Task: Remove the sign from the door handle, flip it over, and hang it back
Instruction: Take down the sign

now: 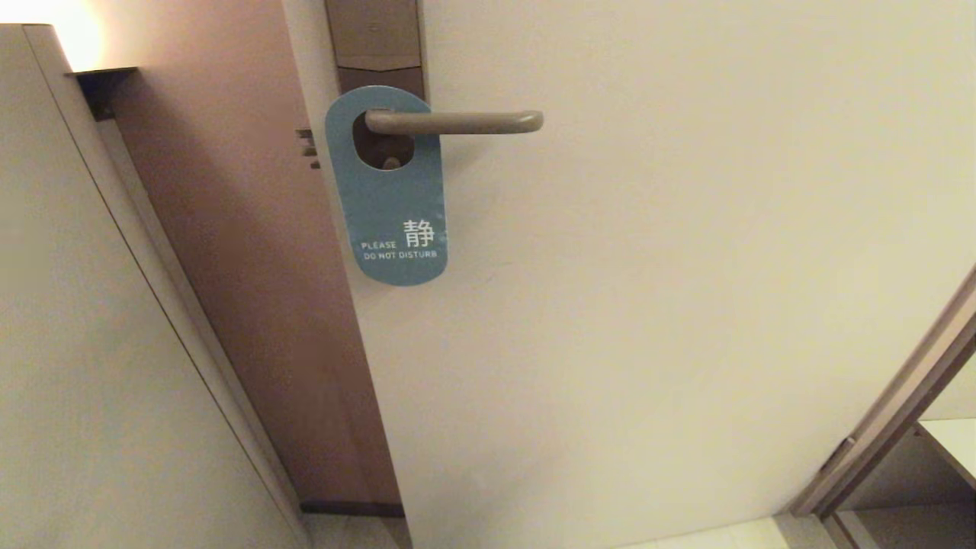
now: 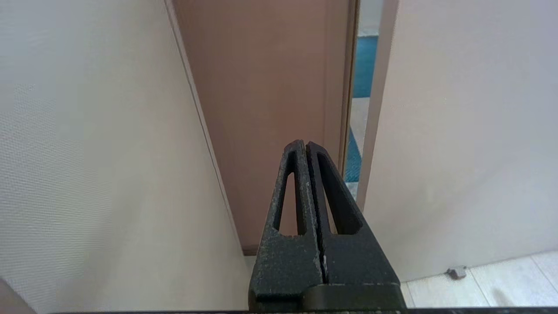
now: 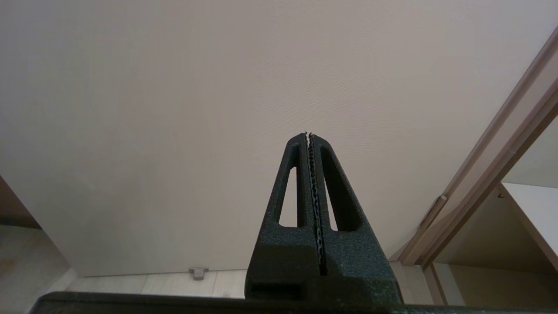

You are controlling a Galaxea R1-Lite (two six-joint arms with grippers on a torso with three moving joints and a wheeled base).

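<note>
The sign [image 1: 390, 194] is hanging blue side out, reading "PLEASE DO NOT DISTURB", with its oval hole looped over the door handle [image 1: 456, 121] close to the brown lock plate [image 1: 379, 42] on the pale door [image 1: 686, 305]. The left end effector [image 2: 306, 145] is pointing at the door's edge with fingers pressed together and gripping nothing. The right end effector [image 3: 308, 136] is facing the door's bare lower face, likewise closed and empty.

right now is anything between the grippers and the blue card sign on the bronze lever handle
Nothing visible. The blue card sign hangs on the bronze lever handle with bare door around it. Neither arm shows in the head view; the left gripper and right gripper are shut, low, facing door and wall.
</note>
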